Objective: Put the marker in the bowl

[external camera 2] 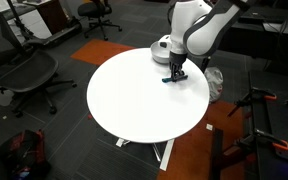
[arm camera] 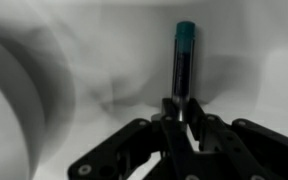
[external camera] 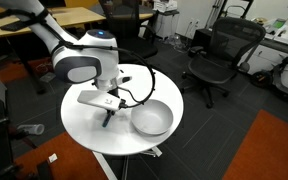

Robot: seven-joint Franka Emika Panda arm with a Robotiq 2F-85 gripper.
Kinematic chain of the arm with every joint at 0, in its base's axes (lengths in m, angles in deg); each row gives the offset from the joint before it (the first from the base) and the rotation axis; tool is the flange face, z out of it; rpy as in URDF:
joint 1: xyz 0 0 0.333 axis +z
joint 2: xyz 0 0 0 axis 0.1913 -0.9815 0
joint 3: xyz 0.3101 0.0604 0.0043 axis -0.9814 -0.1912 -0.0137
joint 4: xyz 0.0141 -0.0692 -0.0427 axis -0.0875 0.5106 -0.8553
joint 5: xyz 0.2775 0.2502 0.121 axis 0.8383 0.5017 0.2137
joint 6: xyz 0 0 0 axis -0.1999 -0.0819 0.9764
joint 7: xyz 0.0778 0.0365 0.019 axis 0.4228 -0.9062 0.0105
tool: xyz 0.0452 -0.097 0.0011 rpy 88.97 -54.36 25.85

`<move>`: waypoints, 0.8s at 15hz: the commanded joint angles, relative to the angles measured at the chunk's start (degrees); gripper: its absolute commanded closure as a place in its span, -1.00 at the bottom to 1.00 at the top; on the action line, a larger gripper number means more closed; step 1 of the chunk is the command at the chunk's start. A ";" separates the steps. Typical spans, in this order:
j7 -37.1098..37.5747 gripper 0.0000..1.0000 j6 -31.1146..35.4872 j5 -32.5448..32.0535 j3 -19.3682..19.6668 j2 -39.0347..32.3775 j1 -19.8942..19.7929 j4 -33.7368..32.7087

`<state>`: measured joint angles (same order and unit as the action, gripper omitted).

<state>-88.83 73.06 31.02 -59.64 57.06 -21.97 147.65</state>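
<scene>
My gripper (arm camera: 182,112) is shut on the marker (arm camera: 183,60), a slim dark stick with a teal end that points away from the wrist camera. In an exterior view my gripper (external camera: 107,117) is low over the round white table (external camera: 89,125), just beside the light grey bowl (external camera: 152,119). In the other exterior view my gripper (external camera 2: 176,73) is at the table's far side and the bowl (external camera 2: 161,47) is partly hidden behind the arm. The bowl's rim (arm camera: 24,95) curves at the left of the wrist view.
Black office chairs (external camera: 222,55) stand around the table, one more in the other exterior view (external camera 2: 24,75). A black cable (external camera: 144,85) loops from the arm over the table. A black stand (external camera 2: 256,125) is near the table on orange carpet.
</scene>
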 commanded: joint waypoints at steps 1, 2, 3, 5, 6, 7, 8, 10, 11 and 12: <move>3.89 0.91 -1.47 -1.73 -0.10 1.58 -0.01 0.05; 5.41 0.91 -2.32 -2.14 0.64 2.94 0.75 0.58; 6.51 0.91 -2.87 -2.35 0.64 4.53 0.80 1.28; 8.83 0.91 -4.13 -3.06 0.63 7.41 0.76 2.05; 9.16 0.91 -5.15 -3.09 0.32 8.87 0.30 2.08; 9.84 0.91 -5.81 -3.51 0.64 10.42 0.32 2.13; 10.45 0.91 -6.53 -4.06 1.32 11.65 0.55 1.79; 10.26 0.91 -6.50 -4.74 2.07 13.60 0.04 0.94; 8.61 0.91 -6.21 -4.43 1.90 14.36 -0.65 0.54; 8.13 0.91 -5.99 -4.81 2.40 14.91 -0.81 -0.09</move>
<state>-80.58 68.17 28.01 -57.89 68.61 -21.92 147.66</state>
